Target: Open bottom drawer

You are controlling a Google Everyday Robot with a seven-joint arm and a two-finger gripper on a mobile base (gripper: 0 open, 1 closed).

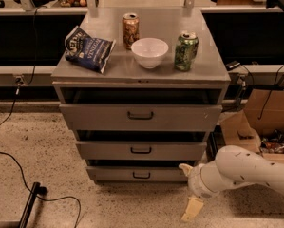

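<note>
The bottom drawer [118,174] is the slim grey front lowest in the grey cabinet [141,70], with a small dark bar handle [141,175] at its centre. It looks pushed in further than the two drawers above it. My gripper [188,188] comes in from the lower right on a white arm [241,170]. It is open and holds nothing. One cream fingertip [184,166] is near the drawer's right end and the other fingertip [191,209] hangs lower over the floor. The gripper is to the right of the handle, apart from it.
On the cabinet top lie a blue chip bag [88,49], a brown can [130,30], a white bowl [149,52] and a green can [186,51]. Cardboard boxes [260,120] stand at the right. A black cable [18,167] and a dark bar [30,204] lie on the floor at the left.
</note>
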